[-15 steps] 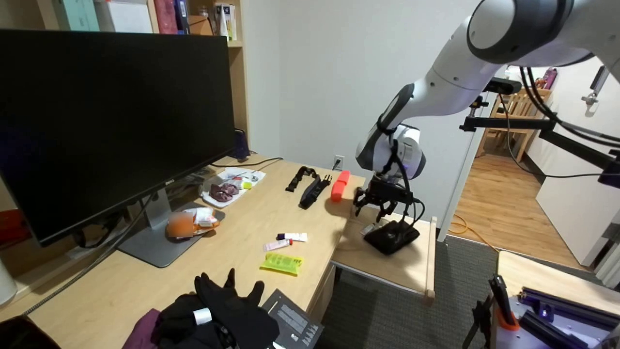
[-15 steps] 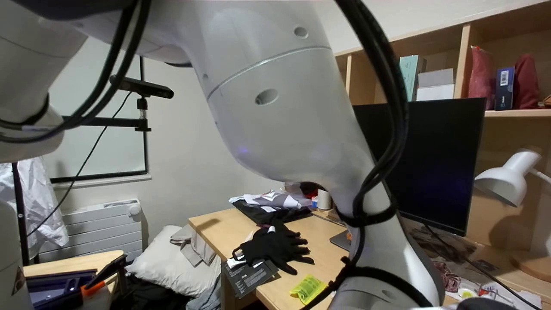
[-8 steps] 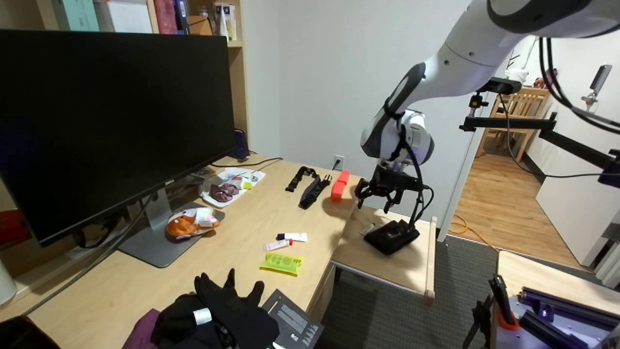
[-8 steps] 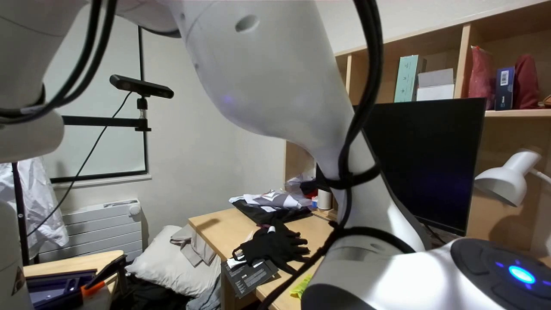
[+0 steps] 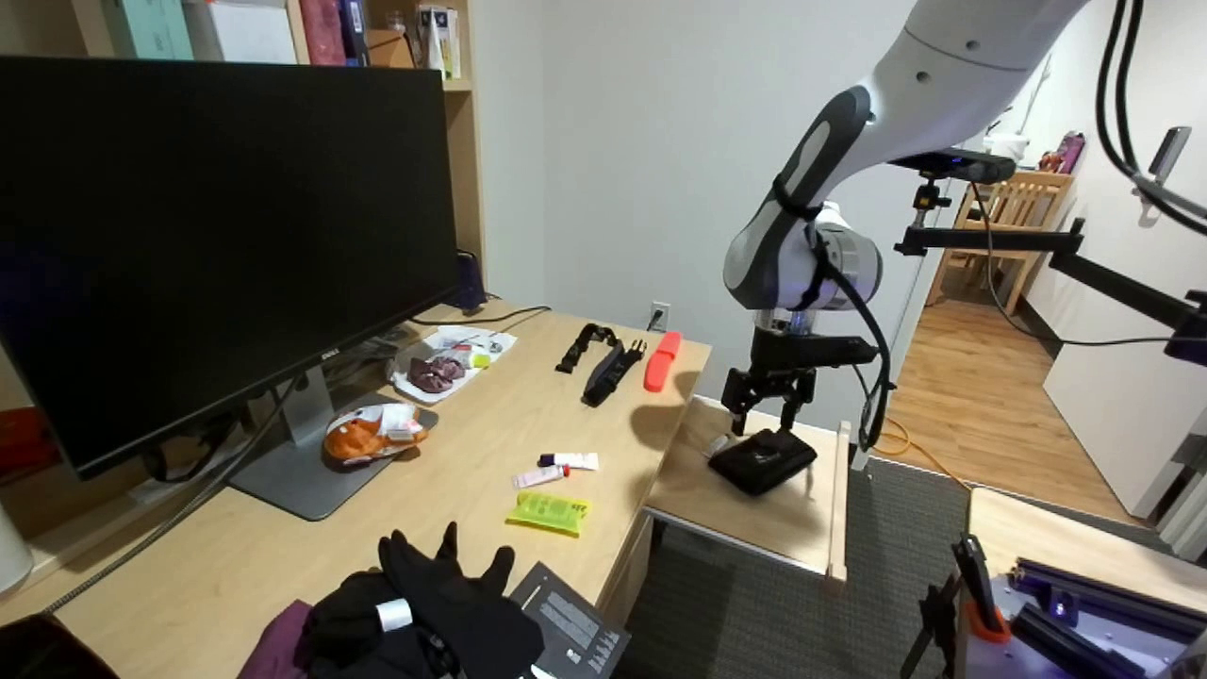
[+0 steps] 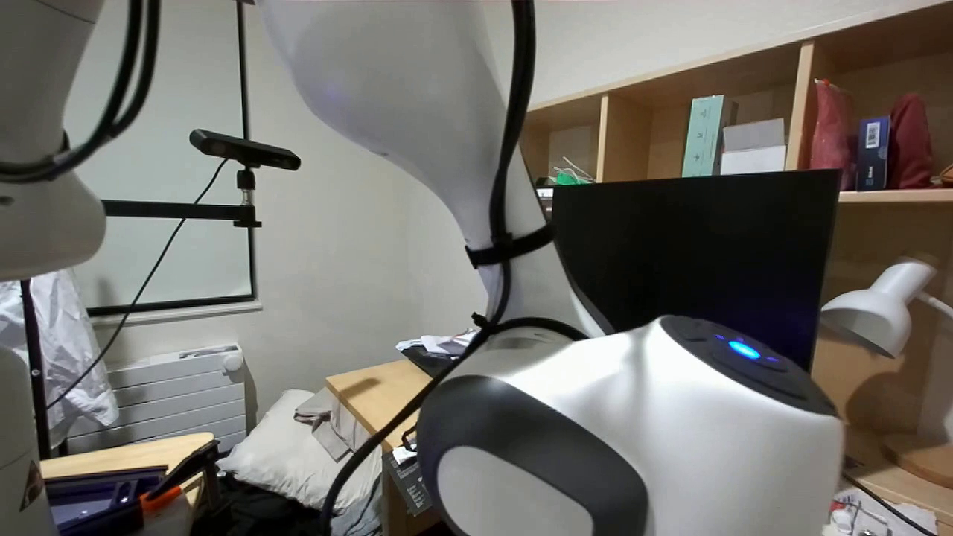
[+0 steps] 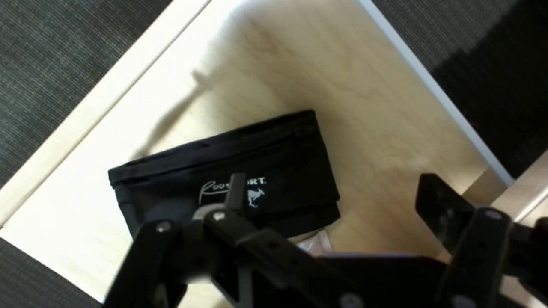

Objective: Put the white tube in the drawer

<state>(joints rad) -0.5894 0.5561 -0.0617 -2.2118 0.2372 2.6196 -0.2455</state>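
White tube (image 5: 577, 461), dark-capped, lies unmoved on the pale wooden desk (image 5: 453, 462), close beside a pinkish tube (image 5: 538, 478) with a red cap. Since a second ago the black gripper (image 5: 762, 427) has drawn away from the desk's edge and straightened from a slant; it now hangs upright above a black pouch (image 5: 762, 462) in the pulled-out drawer (image 5: 837, 509), its fingers (image 7: 433, 190) spread wide apart. Above it, the white arm (image 5: 938, 99) slopes in from the upper right and bends down at the wrist (image 6: 715, 447), whose blue light (image 6: 744, 350) has come into an exterior view.
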